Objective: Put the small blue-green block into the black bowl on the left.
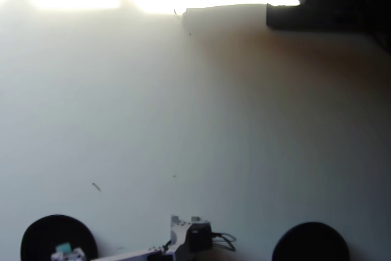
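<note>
Plain matte black round bowl (36, 233) left, identical black bowl (311, 242) right; tiny teal cube (62, 249); off-white counter (201, 120).

No legible txt — no labels, nos.

Arm lies low along the bottom edge of the overhead view, stretched leftward from its base (190, 235), pale link nearly horizontal and mostly cut off by the frame. Gripper (64, 252) sits at the far left end, only its top showing, small and blurred; jaw spacing not readable from here.
</note>
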`<move>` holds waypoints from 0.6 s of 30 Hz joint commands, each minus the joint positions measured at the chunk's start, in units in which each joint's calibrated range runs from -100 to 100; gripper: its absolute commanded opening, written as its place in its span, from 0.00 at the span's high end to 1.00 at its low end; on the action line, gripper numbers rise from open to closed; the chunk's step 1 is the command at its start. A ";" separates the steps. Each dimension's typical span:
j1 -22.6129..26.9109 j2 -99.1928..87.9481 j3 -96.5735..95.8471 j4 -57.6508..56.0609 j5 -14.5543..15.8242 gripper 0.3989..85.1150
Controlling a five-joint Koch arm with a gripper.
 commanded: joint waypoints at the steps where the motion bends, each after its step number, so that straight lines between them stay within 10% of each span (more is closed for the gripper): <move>1: 1.42 2.31 2.88 1.11 -0.20 0.97; 8: 2.10 8.74 0.76 6.30 -0.68 0.96; 12: 2.00 7.99 1.13 5.48 -1.90 0.47; 18: -1.86 -0.05 -1.28 5.32 -2.10 0.39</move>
